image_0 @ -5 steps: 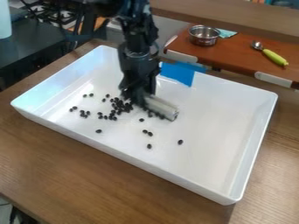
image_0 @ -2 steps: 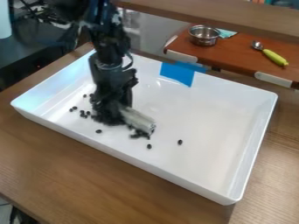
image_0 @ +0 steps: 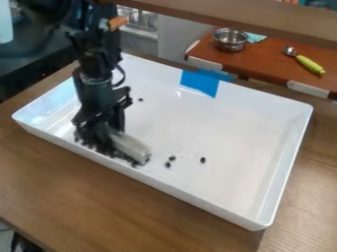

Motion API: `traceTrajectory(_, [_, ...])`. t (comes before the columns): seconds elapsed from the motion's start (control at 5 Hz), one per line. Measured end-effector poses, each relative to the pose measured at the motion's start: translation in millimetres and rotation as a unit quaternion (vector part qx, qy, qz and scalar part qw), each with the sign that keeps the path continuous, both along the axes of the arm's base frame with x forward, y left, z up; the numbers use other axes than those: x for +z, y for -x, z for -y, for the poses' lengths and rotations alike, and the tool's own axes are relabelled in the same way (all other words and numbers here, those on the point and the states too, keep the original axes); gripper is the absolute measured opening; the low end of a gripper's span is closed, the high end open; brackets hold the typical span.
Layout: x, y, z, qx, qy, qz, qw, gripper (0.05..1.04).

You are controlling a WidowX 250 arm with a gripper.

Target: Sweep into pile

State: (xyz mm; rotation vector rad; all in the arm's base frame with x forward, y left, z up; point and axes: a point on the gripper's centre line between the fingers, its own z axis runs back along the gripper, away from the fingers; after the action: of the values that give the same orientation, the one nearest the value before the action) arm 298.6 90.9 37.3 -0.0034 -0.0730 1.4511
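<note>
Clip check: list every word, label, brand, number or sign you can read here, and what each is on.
None can be read.
Blue tape, tray, pot, spoon: no print that I can make out.
End of the pale bar at the gripper: too small to tell whether it bears any marking.

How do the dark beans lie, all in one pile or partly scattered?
Partly scattered: in the tray, three beans lie apart, right of the pale block in view, one sits alone farther back, and others bunch beside the block.
</note>
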Motion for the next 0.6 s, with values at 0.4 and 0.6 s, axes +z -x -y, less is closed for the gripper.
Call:
traceTrajectory(0.4, [9.6, -28, 7, 0.050, 0.042, 0.024, 0.9976, 0.387])
traceTrajectory(0.6, [30.8, -78, 17, 0.109, 0.079, 0.047, 0.9897, 0.387])
